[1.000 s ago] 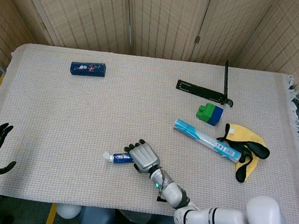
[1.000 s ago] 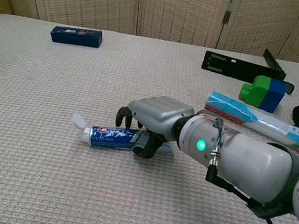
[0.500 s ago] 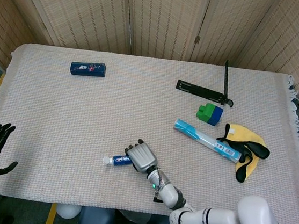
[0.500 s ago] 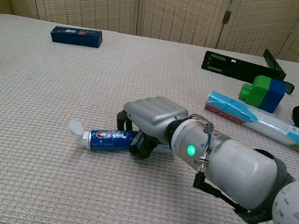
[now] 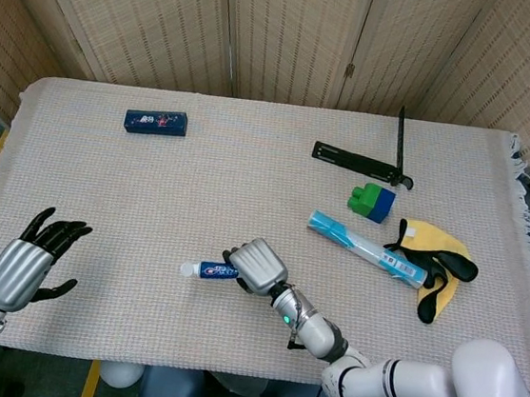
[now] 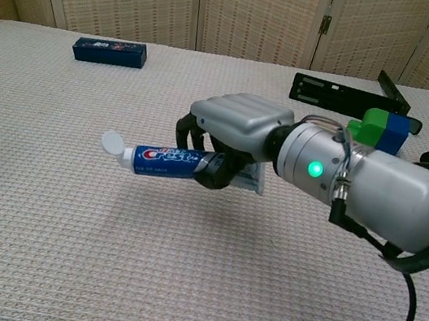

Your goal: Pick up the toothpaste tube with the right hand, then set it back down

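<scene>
A blue and white toothpaste tube (image 6: 167,160) with a white cap hangs above the cloth, cap pointing left. My right hand (image 6: 234,131) grips its rear half, fingers wrapped under it. In the head view the toothpaste tube (image 5: 207,270) and my right hand (image 5: 257,266) show near the table's front middle. My left hand (image 5: 26,262) hovers at the front left edge, fingers spread, holding nothing.
A dark blue box (image 5: 156,122) lies at the back left. To the right are a black stand (image 5: 375,158), a green and blue block (image 5: 371,201), a long light-blue packet (image 5: 366,248) and a yellow and black cloth (image 5: 435,261).
My right hand has lifted the toothpaste tube off the cloth. My left hand has risen and moved inward from the table's front left corner.
</scene>
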